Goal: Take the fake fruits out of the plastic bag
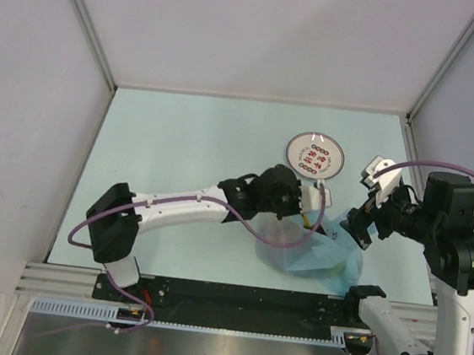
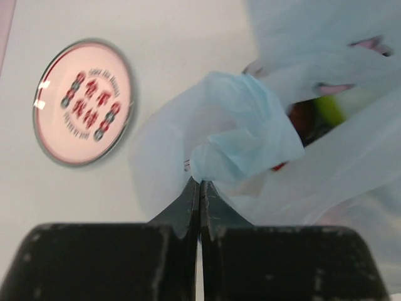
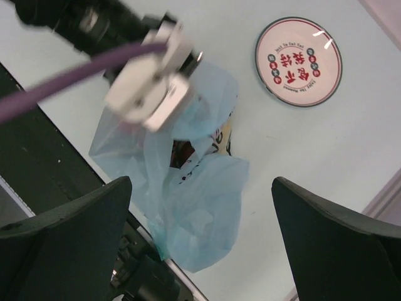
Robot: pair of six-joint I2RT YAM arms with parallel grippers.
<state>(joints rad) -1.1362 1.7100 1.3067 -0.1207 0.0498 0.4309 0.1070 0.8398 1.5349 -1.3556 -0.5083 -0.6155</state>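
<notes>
The bag (image 1: 322, 258) lay crumpled on the table (image 1: 180, 155), on the near side of the plate (image 1: 313, 154), close to it but not touching. The fruits (image 2: 319, 113) were inside the bag. Through a gap in the film the left wrist view showed a yellow-green piece beside something dark red, though the blur there was too strong to name either one. The left gripper (image 2: 199, 185) reached in between the plate and the bag. Its jaws were pressed together, and a bunched fold of the pale blue film seemed to be pinched at their tips. The right gripper (image 1: 357, 227) hung over the bag's far-right side, further from the plate than the left one, with its jaws spread wide and nothing between them. From the right wrist, the left arm's white wrist block (image 3: 150, 81) and its purple cable (image 3: 56, 84) crossed in front of the bag's upper part and hid much of the opening. Loose folds covered most of what was left. The plate bore red lettering and had nothing on it. White walls closed in the table beyond the plate and on both sides.
</notes>
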